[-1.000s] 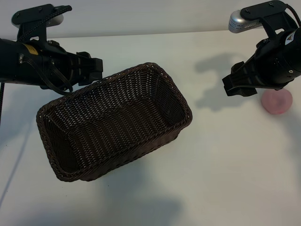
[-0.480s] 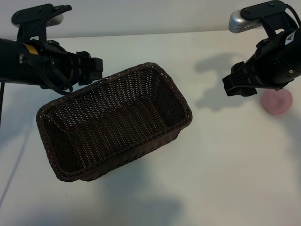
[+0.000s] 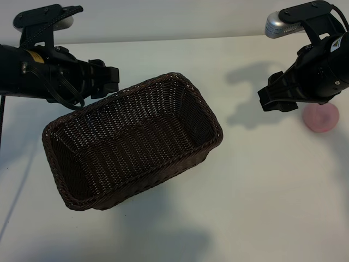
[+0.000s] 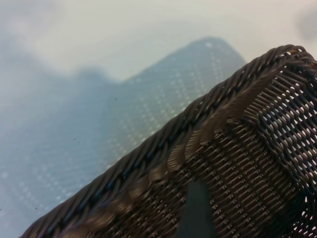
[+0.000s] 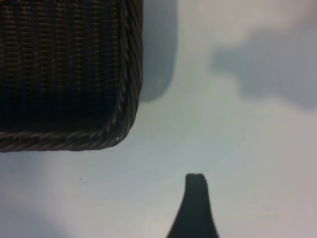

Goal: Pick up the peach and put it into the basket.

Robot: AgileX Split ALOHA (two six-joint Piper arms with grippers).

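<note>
Light: bright and even on the white desk (image 3: 262, 207).
Shadows: soft grey patches beside both arms and beneath the basket (image 3: 131, 142).
Focus: exterior view sharp; both wrist views soft, hazy, bluish.
Glare: none visible.

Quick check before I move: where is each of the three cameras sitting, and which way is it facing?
Exterior: above the table, looking steeply down on the basket, the peach, the left gripper and the right gripper.
Left wrist: on the left arm, close to the basket's rim; one fingertip shows.
Right wrist: on the right arm, facing down at table and a basket corner; one fingertip shows.
All three share the basket.
</note>
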